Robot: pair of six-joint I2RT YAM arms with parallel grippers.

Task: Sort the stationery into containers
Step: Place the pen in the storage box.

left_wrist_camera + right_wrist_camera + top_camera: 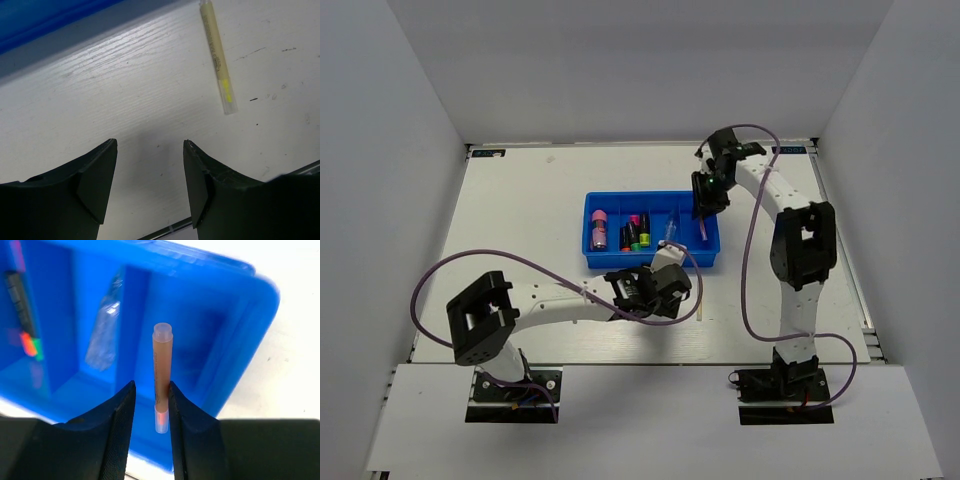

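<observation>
The blue tray (652,262) stands mid-table. Its left compartment holds a pink-ended highlighter (600,228), the second holds several highlighters (635,233), and the third holds a clear pen (672,228). My right gripper (706,205) hangs over the tray's rightmost compartment (240,320). Its jaws are slightly apart around a reddish stick (162,370); the stick touches the right finger (192,435), with a gap on the left. My left gripper (150,170) is open and empty, low over the table just in front of the tray (40,20). A pale yellow stick (217,55) lies ahead to its right.
White enclosure walls stand on three sides. Purple cables loop from both arms, one over the table left of the tray (470,265). The table's front edge (165,231) shows just below the left fingers.
</observation>
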